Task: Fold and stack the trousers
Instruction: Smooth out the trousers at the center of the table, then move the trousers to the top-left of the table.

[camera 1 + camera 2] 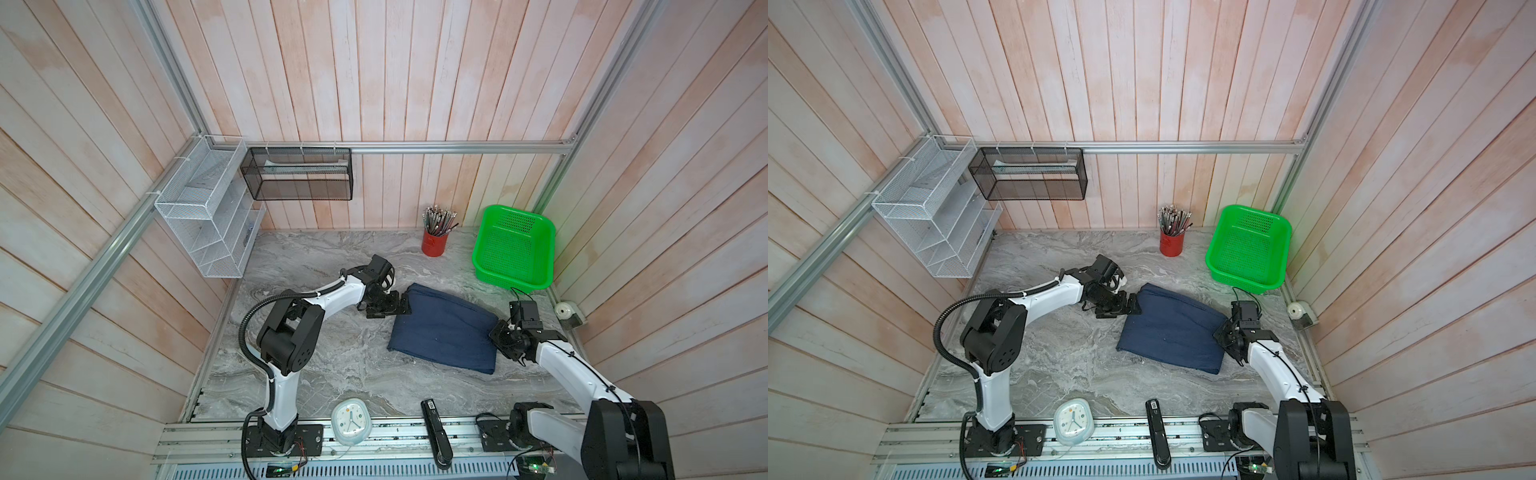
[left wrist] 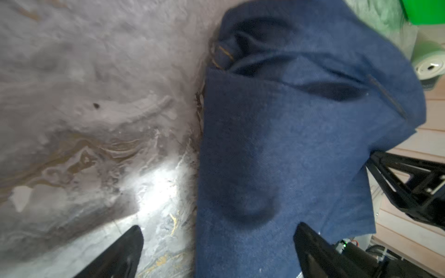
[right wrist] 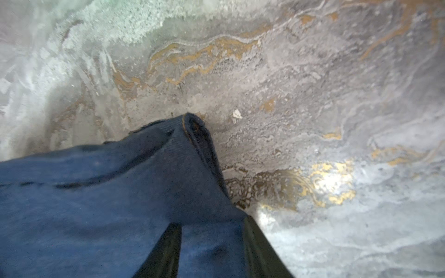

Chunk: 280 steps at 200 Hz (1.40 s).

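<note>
The trousers [image 1: 444, 328] [image 1: 1175, 328] lie folded into a dark blue denim rectangle on the marble table, right of centre. My left gripper [image 1: 405, 305] [image 1: 1136, 305] sits low at their far left corner. In the left wrist view it [image 2: 219, 228] is open wide, one finger over the denim [image 2: 277, 144] and one over bare marble. My right gripper [image 1: 496, 332] [image 1: 1221, 330] is at the trousers' right edge. In the right wrist view its fingers [image 3: 212, 223] stand apart with a raised fold of denim [image 3: 96, 204] between them.
A green basket [image 1: 482, 249] stands at the back right, beside a red cup of pencils [image 1: 434, 243]. A small white device [image 1: 567, 313] sits by the right wall. A clock [image 1: 351, 419] and a black stapler [image 1: 436, 432] lie on the front rail. Wire shelves [image 1: 208, 216] hang on the left wall.
</note>
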### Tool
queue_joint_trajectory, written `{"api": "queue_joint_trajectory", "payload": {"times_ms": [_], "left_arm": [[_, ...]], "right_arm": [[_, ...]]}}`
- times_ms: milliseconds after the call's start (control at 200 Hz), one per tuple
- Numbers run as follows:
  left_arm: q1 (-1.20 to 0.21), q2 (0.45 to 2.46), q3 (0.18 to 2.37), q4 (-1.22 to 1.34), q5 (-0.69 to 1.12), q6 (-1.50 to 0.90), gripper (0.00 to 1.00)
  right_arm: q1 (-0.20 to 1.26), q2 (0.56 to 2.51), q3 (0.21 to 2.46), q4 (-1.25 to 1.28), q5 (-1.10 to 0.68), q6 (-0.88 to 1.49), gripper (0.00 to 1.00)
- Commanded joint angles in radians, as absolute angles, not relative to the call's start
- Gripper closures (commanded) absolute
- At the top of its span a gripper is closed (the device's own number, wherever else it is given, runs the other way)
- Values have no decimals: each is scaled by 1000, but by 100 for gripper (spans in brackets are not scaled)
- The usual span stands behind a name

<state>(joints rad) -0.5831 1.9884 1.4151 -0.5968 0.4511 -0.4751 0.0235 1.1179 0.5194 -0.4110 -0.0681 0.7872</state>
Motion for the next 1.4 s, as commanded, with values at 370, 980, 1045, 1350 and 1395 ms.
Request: {"api": "queue_joint_trajectory", "payload": {"times_ms": [370, 980, 1045, 1350, 1395], "left_arm": [[-583, 2097, 1315, -399, 817, -480, 12], [-279, 1899, 1321, -628, 387, -451, 100], [-245, 1917, 1373, -669, 327, -428, 100], [-125, 2053, 1606, -851, 201, -340, 41], [-116, 2048, 1629, -864, 192, -336, 34]], "right_arm": [[33, 1272, 465, -273, -293, 765, 46], [362, 1608, 871, -192, -268, 789, 47], [364, 1631, 932, -203, -254, 778, 46], [390, 1697, 1152, -277, -236, 742, 45], [395, 1691, 1152, -280, -240, 742, 46]]}}
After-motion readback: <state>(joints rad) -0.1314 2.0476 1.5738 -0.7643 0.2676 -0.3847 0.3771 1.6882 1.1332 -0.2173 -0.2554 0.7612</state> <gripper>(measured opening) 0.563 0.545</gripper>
